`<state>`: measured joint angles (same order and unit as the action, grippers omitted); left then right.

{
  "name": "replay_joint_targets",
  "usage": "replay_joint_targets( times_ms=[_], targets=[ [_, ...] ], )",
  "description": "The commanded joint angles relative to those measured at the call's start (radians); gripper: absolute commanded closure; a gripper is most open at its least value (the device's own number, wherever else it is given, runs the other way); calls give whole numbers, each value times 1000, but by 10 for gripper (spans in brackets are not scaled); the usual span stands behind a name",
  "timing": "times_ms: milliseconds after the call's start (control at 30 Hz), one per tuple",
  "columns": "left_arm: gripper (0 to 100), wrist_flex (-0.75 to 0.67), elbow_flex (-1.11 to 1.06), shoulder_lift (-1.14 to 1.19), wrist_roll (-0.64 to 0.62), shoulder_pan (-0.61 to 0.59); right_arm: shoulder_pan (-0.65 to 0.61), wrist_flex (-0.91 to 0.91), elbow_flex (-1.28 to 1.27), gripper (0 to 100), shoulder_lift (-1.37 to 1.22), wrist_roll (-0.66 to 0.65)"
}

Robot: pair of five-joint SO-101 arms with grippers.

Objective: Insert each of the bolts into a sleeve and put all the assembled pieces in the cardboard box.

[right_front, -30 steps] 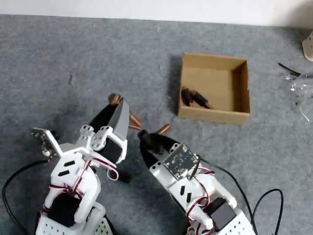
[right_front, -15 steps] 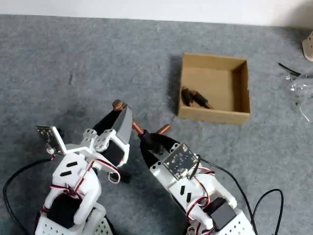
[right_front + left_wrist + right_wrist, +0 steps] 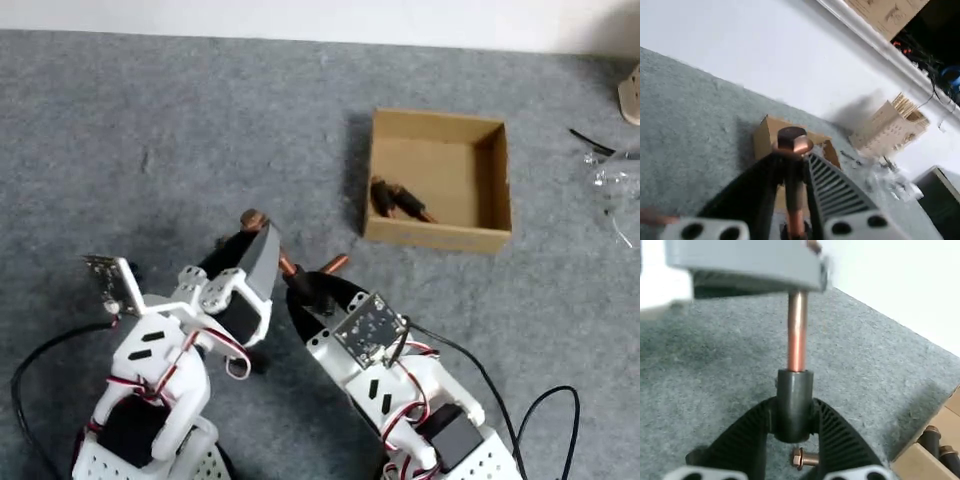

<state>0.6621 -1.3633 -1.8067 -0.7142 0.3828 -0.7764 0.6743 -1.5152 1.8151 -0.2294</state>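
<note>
Copper bolt (image 3: 792, 142), hex head at the far end, shank pinched between the fingers of left gripper (image 3: 253, 233); held above the grey carpet (image 3: 200, 120), well short of the cardboard box (image 3: 435, 236) on the arms' side and beyond its left end as seen from the high view. Sleeve (image 3: 794, 402), dark, cylindrical, clamped between the fingers of right gripper (image 3: 794, 412), in line with the bolt's shank and a little nearer the box than the bolt's head. Bolt's free end meeting the sleeve's open mouth; depth of entry not discernible. Second bolt (image 3: 334, 264), loose, lying flat on the carpet between right gripper and the box's nearest wall, apart from both. Two assembled pieces (image 3: 395, 198), dark sleeves with copper ends, lying together inside the box against its left wall.
</note>
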Motion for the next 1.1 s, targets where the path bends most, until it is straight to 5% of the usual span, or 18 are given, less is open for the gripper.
replay_joint_targets(
  times_ms=[0,400,633,900,1067],
  targets=[
    [994,20,39,-5,-9,58,15,-41,8,995,13,-9],
    [994,64,-13,-12,0,73,22,-41,8,995,13,-9],
    [994,101,-196,-13,203,107,22,-41,8,995,13,-9],
    [988,48,-211,-13,204,110,22,-41,8,995,13,-9],
    [788,29,-220,-12,206,108,22,-41,8,995,13,-9]
  ],
)
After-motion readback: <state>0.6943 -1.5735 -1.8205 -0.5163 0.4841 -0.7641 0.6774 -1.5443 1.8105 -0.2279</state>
